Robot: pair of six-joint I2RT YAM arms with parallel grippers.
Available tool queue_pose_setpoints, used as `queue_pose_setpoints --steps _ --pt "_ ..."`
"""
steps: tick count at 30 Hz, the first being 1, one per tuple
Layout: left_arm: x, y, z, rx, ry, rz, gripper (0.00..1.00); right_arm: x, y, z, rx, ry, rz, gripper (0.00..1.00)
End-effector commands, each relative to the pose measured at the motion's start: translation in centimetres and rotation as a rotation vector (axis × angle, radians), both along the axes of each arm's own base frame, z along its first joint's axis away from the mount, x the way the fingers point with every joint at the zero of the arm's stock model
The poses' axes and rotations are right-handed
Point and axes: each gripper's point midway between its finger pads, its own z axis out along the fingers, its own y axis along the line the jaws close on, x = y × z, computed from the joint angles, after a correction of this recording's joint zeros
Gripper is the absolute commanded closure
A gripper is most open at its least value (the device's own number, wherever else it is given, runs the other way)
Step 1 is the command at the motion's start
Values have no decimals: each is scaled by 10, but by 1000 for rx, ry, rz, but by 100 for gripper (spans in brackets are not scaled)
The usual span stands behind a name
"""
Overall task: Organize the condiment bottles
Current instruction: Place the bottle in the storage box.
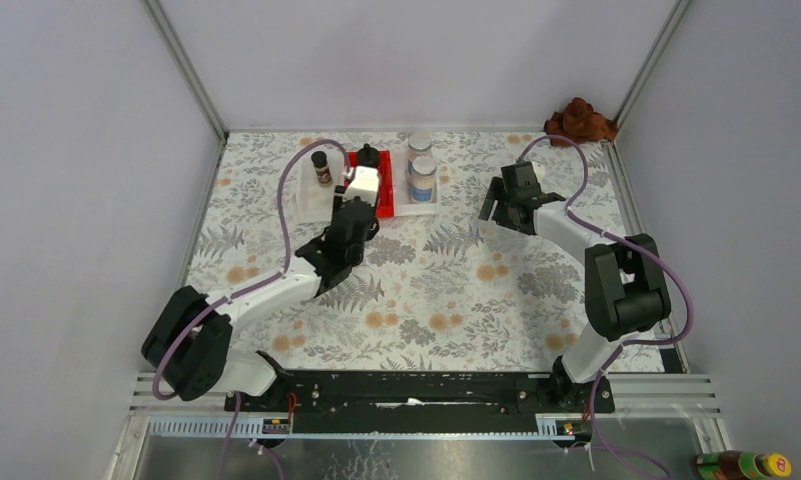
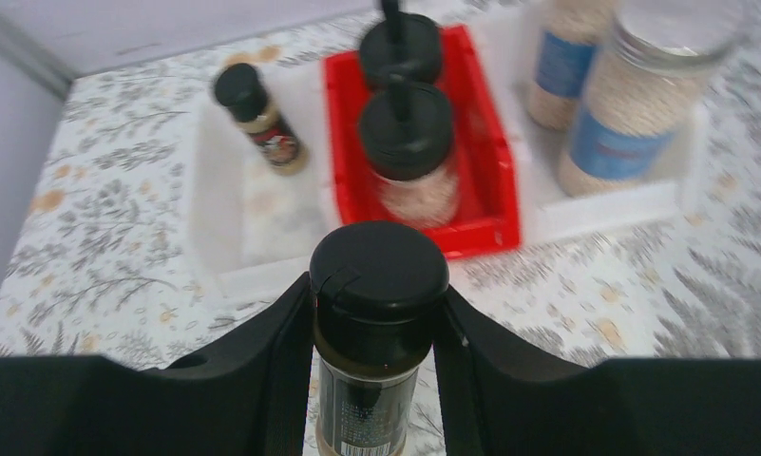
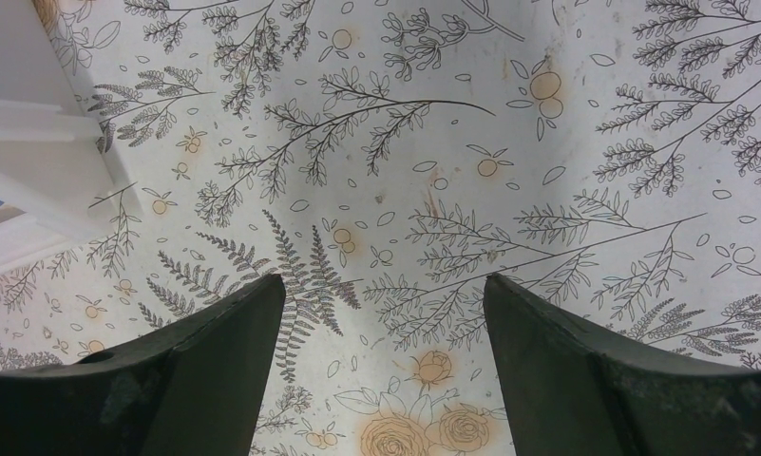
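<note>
My left gripper [image 2: 376,287] [image 1: 354,215] is shut on a slim dark-brown bottle with a black cap [image 2: 379,275], held upright just in front of the trays. Another slim dark bottle [image 2: 260,116] [image 1: 321,167] stands in the left white tray [image 2: 262,214]. Two clear bottles with black domed caps [image 2: 407,142] [image 2: 400,46] stand in the red tray [image 2: 485,233]. Two silver-lidded, blue-labelled jars [image 2: 633,104] [image 2: 566,57] [image 1: 422,178] fill the right white tray [image 2: 623,195]. My right gripper [image 3: 384,285] [image 1: 496,205] hangs open over the bare floral cloth, right of the trays.
The three trays sit side by side at the back of the table. A brown crumpled thing [image 1: 580,120] lies in the back right corner. A brown yellow-capped bottle [image 1: 744,465] lies off the table at the bottom right. Grey walls close in three sides.
</note>
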Motion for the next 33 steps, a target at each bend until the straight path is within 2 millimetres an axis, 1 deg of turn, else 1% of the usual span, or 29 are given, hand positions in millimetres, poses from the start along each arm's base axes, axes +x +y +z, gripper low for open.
queue_pose_setpoints --steps 1,5,6,7,8,12,15,17,19,20,23,28,33 --pt "12 47 56 -208 -309 274 100 16 -1 20 -1 -73 -6 16" --pt "9 75 52 -274 -408 379 100 25 3 22 18 -101 -4 16" --pt "9 80 54 -303 -447 400 100 27 5 21 22 -107 -2 16" --pt "8 86 47 -298 -449 417 100 29 6 22 25 -112 0 16" --pt "9 90 49 -328 -487 432 100 32 6 22 28 -118 0 16" --pt "15 99 39 -366 -555 456 100 45 11 25 37 -151 7 16" --pt "27 97 35 -360 -588 455 100 58 15 29 46 -182 9 16" --pt "39 95 34 -356 -604 458 100 66 18 33 51 -197 11 16" --pt "50 96 31 -359 -621 465 100 71 21 34 58 -202 19 16" --pt "55 96 32 -365 -632 466 100 77 23 39 65 -229 22 16" --pt "73 96 27 -361 -642 468 100 86 26 45 68 -254 30 16" --pt "100 105 22 -359 -651 471 100 100 29 52 64 -275 41 16" --pt "122 112 11 -338 -624 461 100 113 35 54 62 -284 57 15"
